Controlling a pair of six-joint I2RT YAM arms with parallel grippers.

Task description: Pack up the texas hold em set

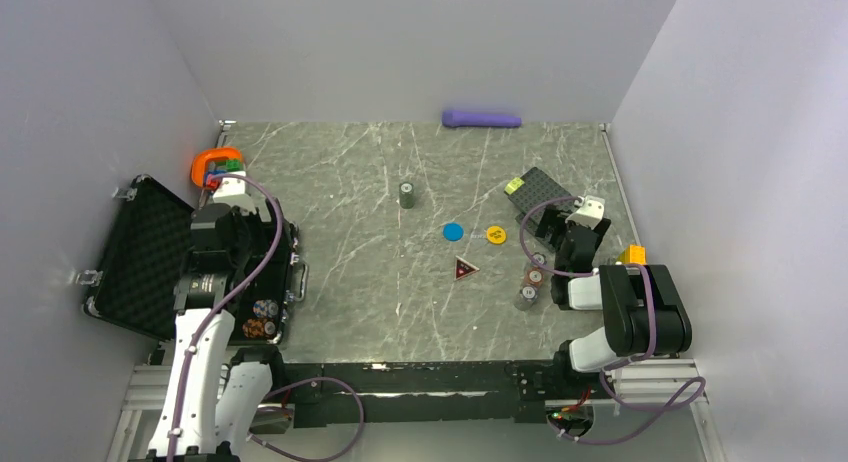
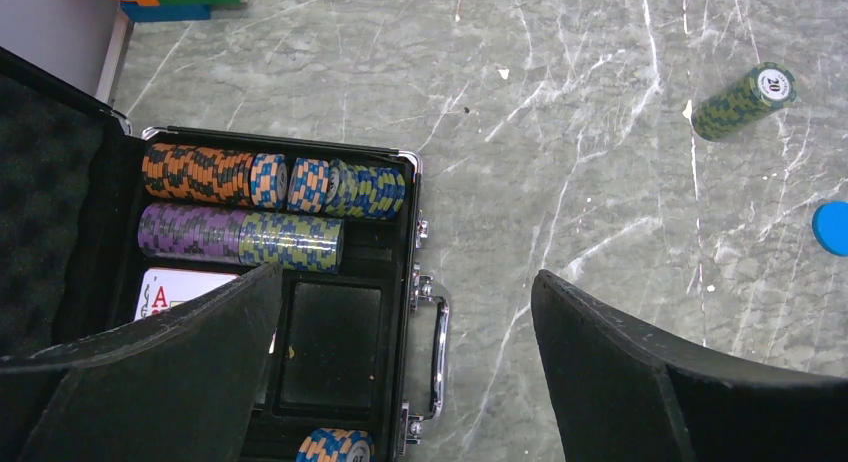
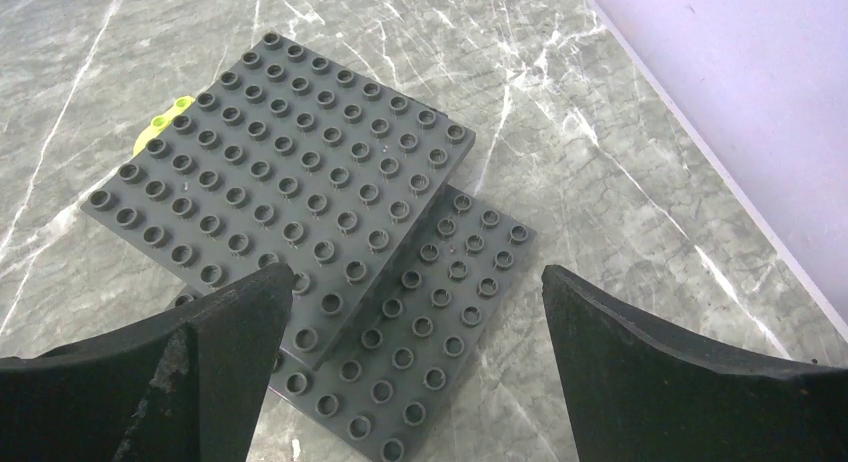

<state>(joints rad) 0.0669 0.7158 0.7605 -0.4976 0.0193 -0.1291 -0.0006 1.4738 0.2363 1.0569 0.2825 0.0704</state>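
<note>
table [image 1: 380, 312]: grey marble top, walls on 3 sides.
case [image 1: 130, 252]: open at table's left side, foam lid thrown back to the left, handle facing table centre, base partly under L arm.
L gripper [image 2: 405, 282]: jaws wide apart, nothing held, hanging over case's handle edge.
R gripper [image 3: 415, 277]: jaws wide apart, nothing held, over 2 overlapping studded plates [image 3: 300, 182] at far right of table.
chips in case [image 2: 270, 182]: lying on edge in 2 rows. One row orange/black + blue, next row purple + yellow-green. More stacks at near end of case.
card [image 2: 175, 287]: ace showing, in slot beside the chip rows, half hidden by L finger.
loose stacks [image 1: 535, 277]: 3, clustered on table just beside R arm.
green stack [image 1: 407, 194]: alone, mid-table, towards far side.
blue disc [image 1: 453, 232]: table centre, flat.
yellow disc [image 1: 496, 235]: near blue one, not touching.
red triangle [image 1: 465, 269]: flat, near the discs on the arms' side.
</note>
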